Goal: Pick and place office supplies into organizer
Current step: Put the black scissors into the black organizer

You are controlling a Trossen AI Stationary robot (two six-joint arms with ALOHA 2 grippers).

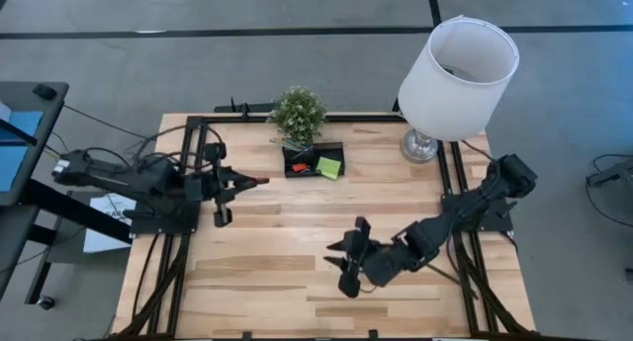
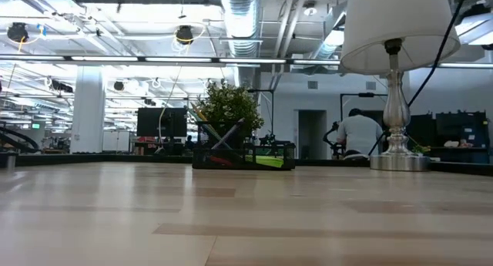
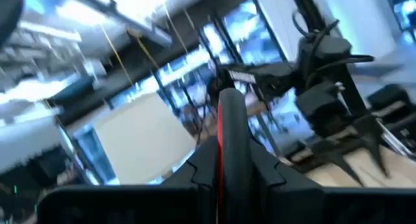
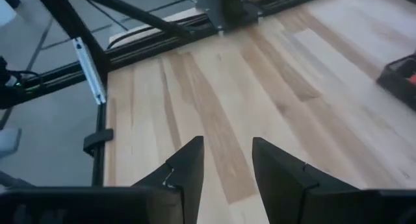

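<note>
My left gripper (image 1: 244,182) hovers at the table's left, left of the black organizer (image 1: 314,161), and is shut on a slim red piece (image 1: 259,181). Inside the organizer lie a lime-green sticky-note square (image 1: 329,167), a red item and some pens. In the low view the organizer (image 2: 243,155) stands on the table's far part, in front of the potted plant (image 2: 227,104). My right gripper (image 1: 346,263) is open over bare wood at the table's near middle. Its fingers (image 4: 188,169) touch nothing. My left gripper pinches the slim red piece (image 3: 231,123) between its two fingers, which lie along it. The fingers come level from the table's left. The piece's free end (image 1: 263,181) sticks out past the fingertips toward the organizer. It does not show in the low view.
A white-shaded lamp (image 1: 457,76) stands at the far right on a silver base (image 2: 397,159). The potted plant (image 1: 298,113) sits right behind the organizer. Black frame rails (image 1: 188,183) run along both sides of the table. A person (image 2: 360,135) stands in the room beyond.
</note>
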